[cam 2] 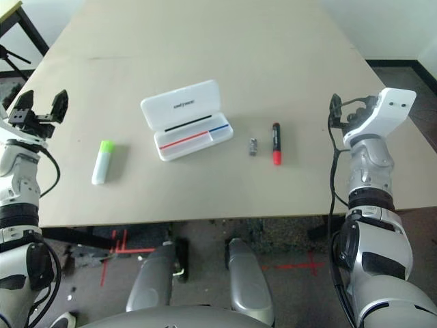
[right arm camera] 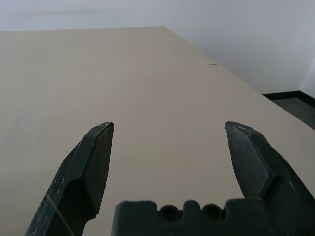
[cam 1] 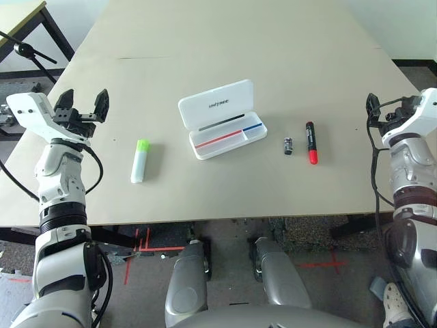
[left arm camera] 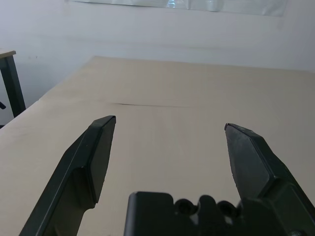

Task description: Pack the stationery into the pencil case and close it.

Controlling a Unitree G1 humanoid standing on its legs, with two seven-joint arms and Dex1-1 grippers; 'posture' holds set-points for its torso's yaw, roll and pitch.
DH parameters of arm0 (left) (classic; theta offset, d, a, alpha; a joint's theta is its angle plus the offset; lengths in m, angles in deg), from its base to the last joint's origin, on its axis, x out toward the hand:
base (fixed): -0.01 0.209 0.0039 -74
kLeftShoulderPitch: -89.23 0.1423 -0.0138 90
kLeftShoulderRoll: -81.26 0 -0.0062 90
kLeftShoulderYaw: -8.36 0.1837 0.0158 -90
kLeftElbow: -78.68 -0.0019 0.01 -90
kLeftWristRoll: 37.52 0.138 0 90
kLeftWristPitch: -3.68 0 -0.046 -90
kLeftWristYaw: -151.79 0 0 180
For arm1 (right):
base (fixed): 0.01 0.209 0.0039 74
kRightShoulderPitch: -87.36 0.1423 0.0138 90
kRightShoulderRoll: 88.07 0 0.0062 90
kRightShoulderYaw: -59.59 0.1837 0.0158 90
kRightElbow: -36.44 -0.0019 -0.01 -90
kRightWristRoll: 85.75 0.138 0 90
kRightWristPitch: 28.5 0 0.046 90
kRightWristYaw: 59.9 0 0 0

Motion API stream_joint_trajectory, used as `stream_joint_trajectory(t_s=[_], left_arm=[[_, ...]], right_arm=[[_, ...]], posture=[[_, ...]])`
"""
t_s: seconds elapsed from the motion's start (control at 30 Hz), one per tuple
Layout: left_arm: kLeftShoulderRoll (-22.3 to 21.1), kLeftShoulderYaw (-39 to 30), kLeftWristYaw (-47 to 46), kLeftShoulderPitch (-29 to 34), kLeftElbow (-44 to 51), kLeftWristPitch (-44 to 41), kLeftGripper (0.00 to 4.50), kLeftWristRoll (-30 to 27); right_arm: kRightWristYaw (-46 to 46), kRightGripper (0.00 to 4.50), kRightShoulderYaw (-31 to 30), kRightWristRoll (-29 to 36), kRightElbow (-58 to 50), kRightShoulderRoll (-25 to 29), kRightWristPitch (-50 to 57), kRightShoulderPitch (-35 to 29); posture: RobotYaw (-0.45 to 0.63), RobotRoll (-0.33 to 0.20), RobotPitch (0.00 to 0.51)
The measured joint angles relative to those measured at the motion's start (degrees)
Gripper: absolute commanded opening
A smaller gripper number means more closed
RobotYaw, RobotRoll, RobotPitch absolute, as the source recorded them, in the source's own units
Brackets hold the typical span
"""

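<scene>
Both pairs of fingers are spread wide and empty — left gripper (cam 1: 83,104), right gripper (right arm camera: 170,142). Between them on the worktop (cam 1: 225,41) lie the highlighter (cam 1: 140,161), open pencil case (cam 1: 222,117), tiny cylinder (cam 1: 288,146) and marker (cam 1: 311,143).

Glossy white plastic pencil case (cam 1: 220,117) on matt beige table (cam 1: 225,48)

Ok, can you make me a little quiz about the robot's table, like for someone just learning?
1. True or false: the flat white plastic pencil case lies open.
2. Which lies nearest the left gripper? A) white highlighter with lime-green cap B) black marker with red cap C) tiny black-and-silver cylinder
3. Fill in: both the left gripper and the right gripper are ____ and hold nothing.

Key: 1 true; 2 A; 3 open.
</scene>
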Motion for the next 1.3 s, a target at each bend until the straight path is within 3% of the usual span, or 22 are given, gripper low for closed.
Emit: stream_joint_trajectory(t_s=[0.3, 0.6, 0.9, 1.3], left_arm=[[1.12, 0.01, -0.69, 0.81, 1.88, -0.63, 4.48, 0.00], [1.60, 0.00, -1.28, 4.43, 11.02, -4.83, 4.48, -1.02], [1.49, 0.16, 0.12, 7.06, 20.00, -11.59, 4.48, -3.27], [-1.44, 3.73, 8.79, 14.14, 35.65, -23.79, 4.48, -8.07]], right_arm=[[0.12, 4.50, -0.11, -0.06, 0.27, -0.03, 0.00, 1.79], [4.08, 4.50, -1.60, 0.00, -0.39, -0.07, 1.75, 3.29], [15.86, 4.50, -3.70, 1.34, -7.81, -0.02, 6.39, 1.02], [31.04, 4.50, -7.40, 3.11, -18.07, 2.05, 16.40, -3.18]], posture=[[-0.09, 0.000, 0.171], [-0.08, 0.000, 0.183], [-0.07, 0.000, 0.197], [-0.06, 0.000, 0.201]])
